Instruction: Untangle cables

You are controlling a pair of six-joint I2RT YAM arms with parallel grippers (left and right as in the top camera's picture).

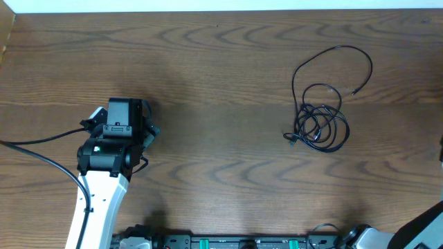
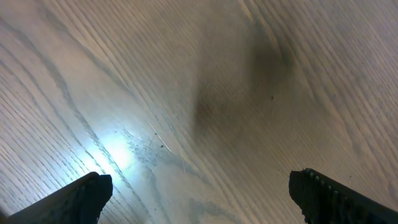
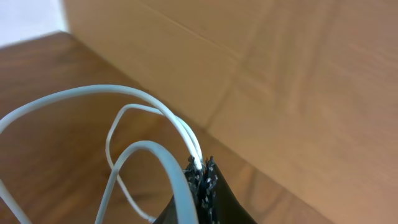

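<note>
Our right end effector (image 3: pixel 204 168) is pinched shut on a thin white cable (image 3: pixel 93 92), which bends away in smooth round loops. Behind it we see a flat, light brown board (image 3: pixel 280 68). Our left end effector (image 2: pixel 199 194) is wide open and holds nothing. Its two dark fingers (image 2: pixel 74 200) hang over the wooden worktop (image 1: pixel 221 76) with its wavy grain. The thin black cables (image 1: pixel 320 123) lie in a messy bundle on the worktop's right side, well apart from the left end effector.
</note>
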